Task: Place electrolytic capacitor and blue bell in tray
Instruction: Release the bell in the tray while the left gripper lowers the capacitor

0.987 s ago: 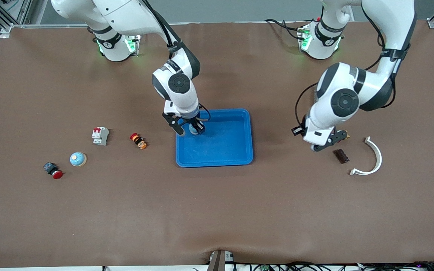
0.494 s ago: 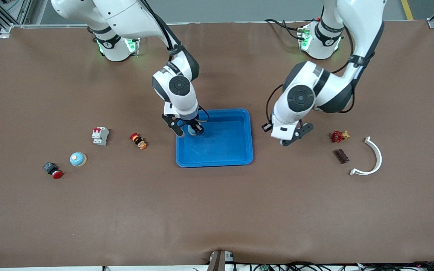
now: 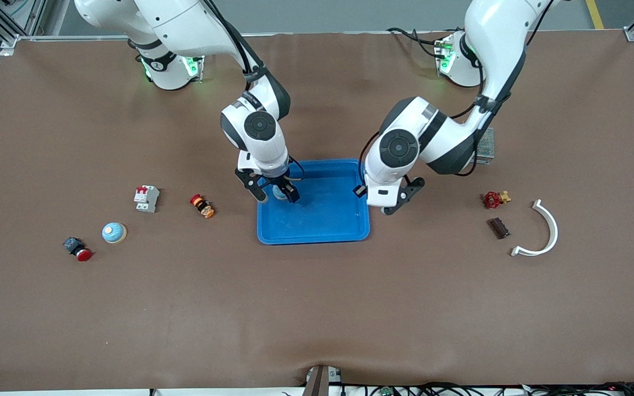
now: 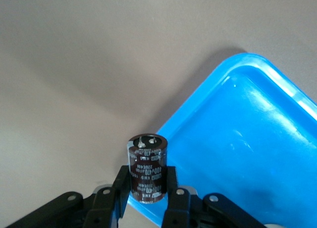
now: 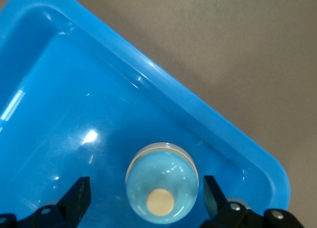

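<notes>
The blue tray (image 3: 328,220) lies mid-table. A blue bell (image 3: 279,191) sits in it, near the rim at the right arm's end. My right gripper (image 3: 276,193) hangs over the bell, open, with a finger on each side and apart from it; the right wrist view shows the bell (image 5: 162,182) between the open fingers (image 5: 79,196) on the tray floor (image 5: 74,104). My left gripper (image 3: 387,209) is over the tray's rim at the left arm's end. In the left wrist view it (image 4: 147,188) is shut on a dark brown electrolytic capacitor (image 4: 146,166), above the tray's edge (image 4: 247,148).
Toward the right arm's end lie a second blue bell (image 3: 113,232), a red push button (image 3: 77,248), a circuit breaker (image 3: 146,198) and a red-orange button (image 3: 202,205). Toward the left arm's end lie a red valve (image 3: 493,198), a brown part (image 3: 498,227) and a white curved piece (image 3: 542,231).
My left arm has swung from beside the red valve over to the tray's edge. My right gripper has stayed over the bell in the tray.
</notes>
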You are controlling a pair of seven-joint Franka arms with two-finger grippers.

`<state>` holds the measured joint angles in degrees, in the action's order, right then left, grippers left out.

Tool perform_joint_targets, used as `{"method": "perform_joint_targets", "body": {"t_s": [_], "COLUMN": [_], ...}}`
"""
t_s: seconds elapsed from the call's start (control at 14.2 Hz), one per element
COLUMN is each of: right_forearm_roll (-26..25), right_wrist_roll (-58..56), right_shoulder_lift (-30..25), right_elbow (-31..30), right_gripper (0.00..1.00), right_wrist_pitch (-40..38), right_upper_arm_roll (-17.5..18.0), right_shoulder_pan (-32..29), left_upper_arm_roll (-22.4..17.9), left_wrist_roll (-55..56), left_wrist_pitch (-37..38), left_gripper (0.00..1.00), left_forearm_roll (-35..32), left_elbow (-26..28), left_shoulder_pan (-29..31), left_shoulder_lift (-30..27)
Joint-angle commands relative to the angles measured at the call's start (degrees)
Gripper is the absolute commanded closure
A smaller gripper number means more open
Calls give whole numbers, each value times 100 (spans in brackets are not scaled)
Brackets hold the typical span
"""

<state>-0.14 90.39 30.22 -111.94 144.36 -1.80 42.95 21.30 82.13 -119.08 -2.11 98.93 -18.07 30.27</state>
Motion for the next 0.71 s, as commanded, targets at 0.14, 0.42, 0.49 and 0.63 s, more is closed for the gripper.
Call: {"method": "perform_joint_targets", "body": {"t_s": [0.14,0.42,0.49,0.63], "right_forearm_roll": [-30,-65,-82,-109], "right_wrist_roll": [-2063,-4366,-4894,-5983], "right_shoulder_lift": [-595,-1193,-1298,-1457], "right_elbow": [910,832,762,569], "right_gripper": [0,0,0,0], "right_wrist_pitch": [-2312,-2816,-2834,-2756], "right_upper_arm_roll": [40,22,22,13], "right_shoulder_pan": [-680,-1734,-2007,-2534], "left_upper_arm_roll": [-20,-20,-20,-20], "left_wrist_roll": [1040,1752,1893,2052], "left_wrist_pitch": [-265,-712,-783,-801], "left_gripper": [100,100,100,100], "left_forearm_roll": [141,141,141,141], "left_elbow": [-278,-304,-339,-409], "left_shoulder_pan": [-267,-416,-451,-452], "left_shoulder_lift": [532,796,874,954]}}
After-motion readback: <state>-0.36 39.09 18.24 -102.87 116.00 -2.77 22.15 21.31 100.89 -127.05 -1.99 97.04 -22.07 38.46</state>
